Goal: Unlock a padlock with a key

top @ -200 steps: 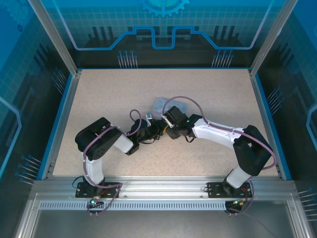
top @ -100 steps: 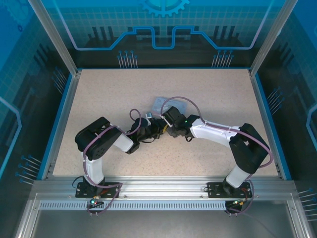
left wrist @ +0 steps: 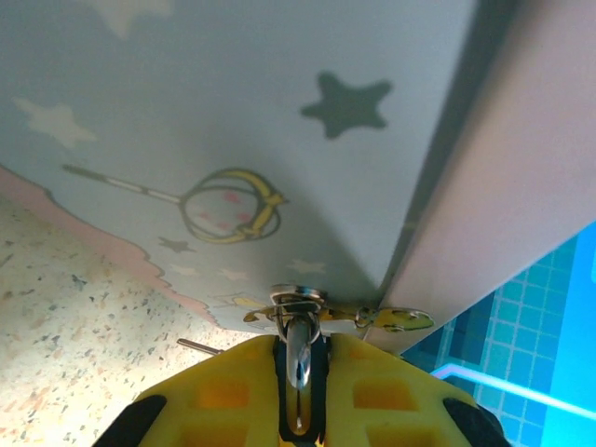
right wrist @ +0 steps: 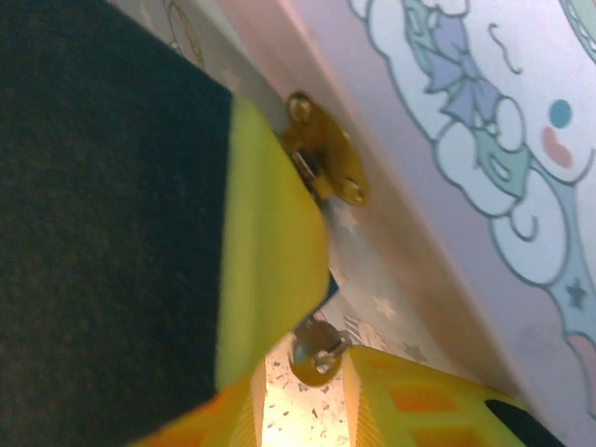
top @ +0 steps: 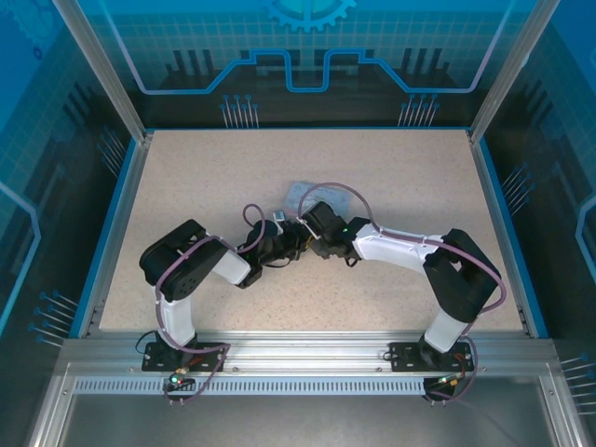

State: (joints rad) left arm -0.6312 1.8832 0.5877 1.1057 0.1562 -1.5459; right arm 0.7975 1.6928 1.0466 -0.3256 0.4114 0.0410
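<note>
In the left wrist view my left gripper [left wrist: 300, 346] has its yellow fingers shut on the padlock [left wrist: 298, 358]. Only its shiny shackle shows, rising to a small metal loop at the brass latch [left wrist: 396, 320] of the pastel-blue tin [left wrist: 233, 112]. The padlock's dark body is hidden between the pads. In the right wrist view my right gripper [right wrist: 326, 349] is closing on a small round metal head with a hole, which I take for the key [right wrist: 315, 361]. From above, the left gripper [top: 291, 238] and right gripper [top: 310, 235] meet at the tin's near edge.
The cartoon-print tin [top: 300, 193] lies mid-table just beyond both grippers, and a brass fitting [right wrist: 326, 154] sits on its seam. Speckled tabletop [top: 205, 177] spreads all round. Blue rails and glass walls border the table.
My right arm has shifted slightly, keeping its gripper close to the left gripper at the tin. The left arm and the tin have stayed put.
</note>
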